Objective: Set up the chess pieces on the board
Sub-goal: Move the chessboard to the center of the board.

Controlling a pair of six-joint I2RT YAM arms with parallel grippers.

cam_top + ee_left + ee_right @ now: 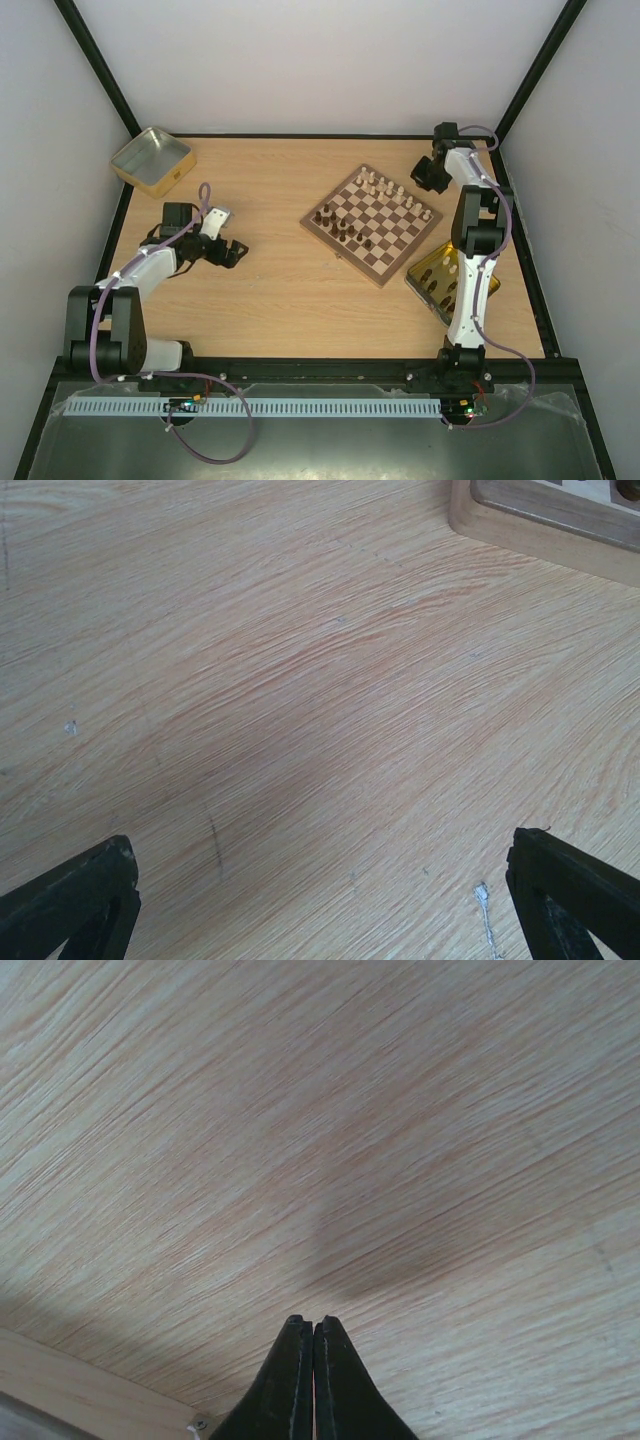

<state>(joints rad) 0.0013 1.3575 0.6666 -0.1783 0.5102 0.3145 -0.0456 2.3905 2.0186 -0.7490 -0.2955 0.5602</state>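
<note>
The board (378, 226) sits right of centre on the table (270, 295). Dark pieces (338, 226) crowd its near-left side and cream pieces (396, 190) line its far-right edge. More pieces lie in the tin (428, 268) beside its right corner. The right gripper (313, 1360) is clenched on nothing, over bare table by the board's far-right edge. The left gripper (320, 900) is spread wide and empty, well left of the board.

Top view: pieces (345, 225) are too small to tell type. Right arm (470, 300) covers part of the right tin (414, 283), contents unclear. Left wrist: board (540, 525) is cut by the top edge, only a corner shows. Left fingers (80, 905) are cropped at the bottom, and so are the right fingers (300, 1385).
</note>
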